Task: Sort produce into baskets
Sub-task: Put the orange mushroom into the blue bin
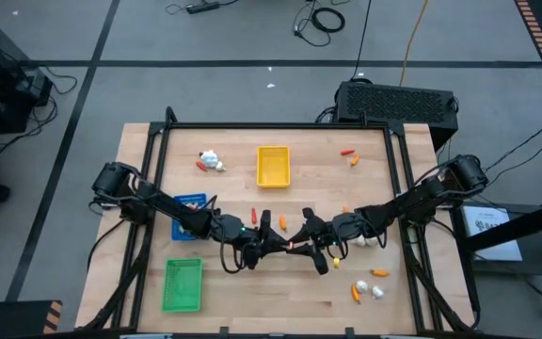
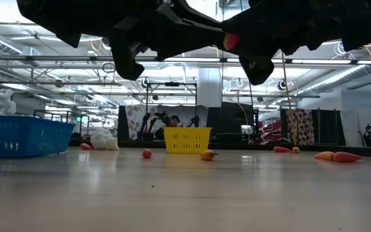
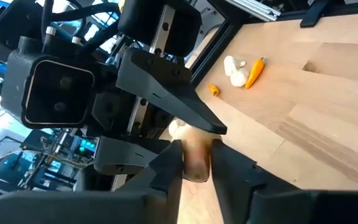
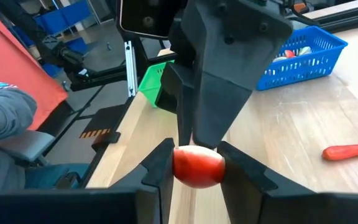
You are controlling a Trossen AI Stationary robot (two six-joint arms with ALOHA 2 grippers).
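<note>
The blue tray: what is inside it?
In the right wrist view, the blue tray holds some small red and white pieces near its rim. Its wall hides the rest of the inside. From above, the left arm covers part of it.

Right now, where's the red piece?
Red piece is mid-table, held off the surface between the right gripper and left gripper, front of the yellow tray.

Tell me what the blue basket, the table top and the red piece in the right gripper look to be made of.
Blue basket: moulded plastic, judging by its slotted lattice walls and uniform colour. Table top: pale wood planks with visible grain and seams, faintly glossy. Red piece held in the right gripper: smooth, slightly shiny, probably plastic.
</note>
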